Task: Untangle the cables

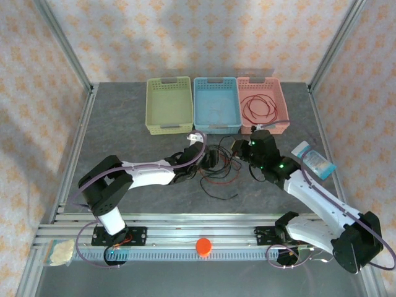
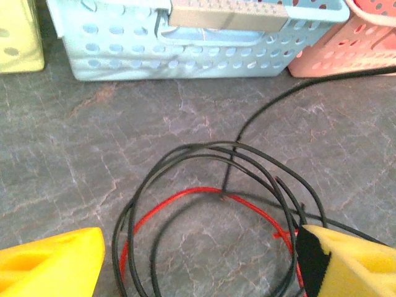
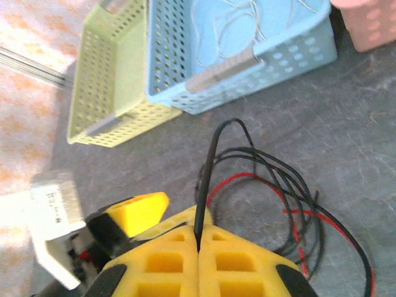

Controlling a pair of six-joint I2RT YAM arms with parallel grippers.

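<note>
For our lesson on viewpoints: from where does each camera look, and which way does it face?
Top: above and behind the bases, looking down across the table to the baskets; both arms show.
Left wrist: low over the table, facing the blue basket; the open left pincer at the bottom edge.
Right wrist: angled down toward the green basket; the right pincer shut on the black cable.
Shared: both wrist views hold the black cable, the red cable and the blue basket.

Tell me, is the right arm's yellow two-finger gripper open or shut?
Shut: the right gripper pinches the thin black cable between touching fingers.
</note>
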